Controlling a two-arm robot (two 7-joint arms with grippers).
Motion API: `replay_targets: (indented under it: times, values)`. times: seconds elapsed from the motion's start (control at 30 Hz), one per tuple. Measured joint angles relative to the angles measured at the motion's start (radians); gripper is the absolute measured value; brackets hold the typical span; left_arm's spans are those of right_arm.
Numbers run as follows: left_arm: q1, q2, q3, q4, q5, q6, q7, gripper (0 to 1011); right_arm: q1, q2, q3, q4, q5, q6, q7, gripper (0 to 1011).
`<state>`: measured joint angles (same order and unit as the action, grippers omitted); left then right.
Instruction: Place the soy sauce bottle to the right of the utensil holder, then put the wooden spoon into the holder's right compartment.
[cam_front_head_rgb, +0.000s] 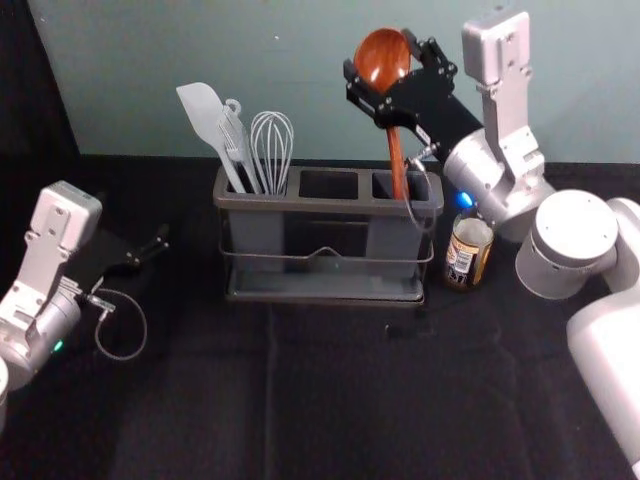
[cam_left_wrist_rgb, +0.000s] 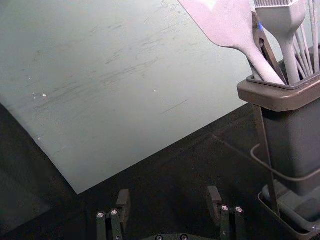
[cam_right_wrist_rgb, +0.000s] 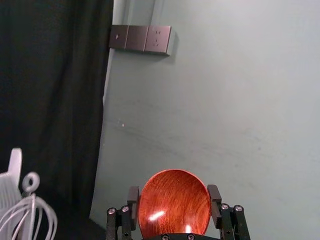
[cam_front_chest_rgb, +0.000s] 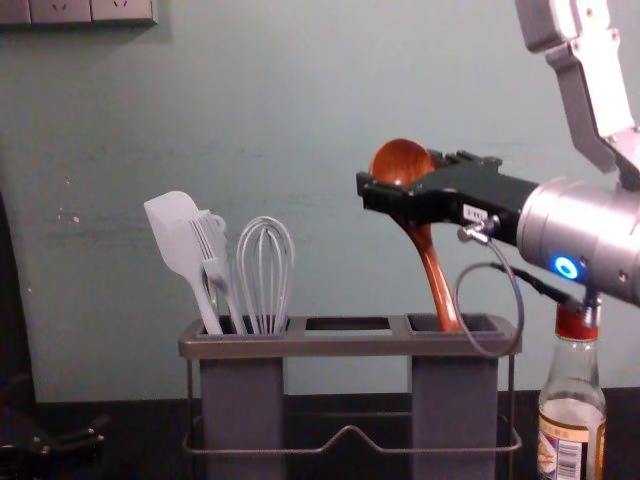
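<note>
My right gripper (cam_front_head_rgb: 380, 62) is closed around the bowl of the wooden spoon (cam_front_head_rgb: 396, 160), above the right compartment of the utensil holder (cam_front_head_rgb: 330, 205). In the chest view the spoon (cam_front_chest_rgb: 436, 275) slants down with its handle end inside that compartment's opening. The right wrist view has the spoon bowl (cam_right_wrist_rgb: 175, 210) between the pads of the right gripper (cam_right_wrist_rgb: 174, 200). The soy sauce bottle (cam_front_head_rgb: 468, 252) stands upright just right of the holder; its red cap (cam_front_chest_rgb: 576, 322) is below the right arm. My left gripper (cam_front_head_rgb: 155, 248) is parked left of the holder; the left gripper (cam_left_wrist_rgb: 169, 200) is open and empty.
A white spatula (cam_front_chest_rgb: 178, 235), a brush (cam_front_chest_rgb: 212, 250) and a whisk (cam_front_chest_rgb: 265, 275) stand in the holder's left compartment. Behind the dark table (cam_front_head_rgb: 330, 400) rises a pale wall (cam_front_head_rgb: 250, 50). The right arm's cable loops in front of the holder's right end.
</note>
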<state>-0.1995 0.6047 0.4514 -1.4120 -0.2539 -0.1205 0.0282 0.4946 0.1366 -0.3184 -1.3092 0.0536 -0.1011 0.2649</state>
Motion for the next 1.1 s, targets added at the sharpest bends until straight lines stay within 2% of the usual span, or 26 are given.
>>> replay_targets:
  times: [0.63, 1.1]
  values:
    - [0.0, 0.0, 0.0, 0.0, 0.0, 0.0, 0.0, 1005, -0.111, 0.048, 0.003, -0.056, 0.031, 0.0, 0.03, 840]
    - [0.0, 0.0, 0.0, 0.0, 0.0, 0.0, 0.0, 1005, -0.135, 0.061, 0.007, -0.072, 0.046, 0.008, 0.042, 840]
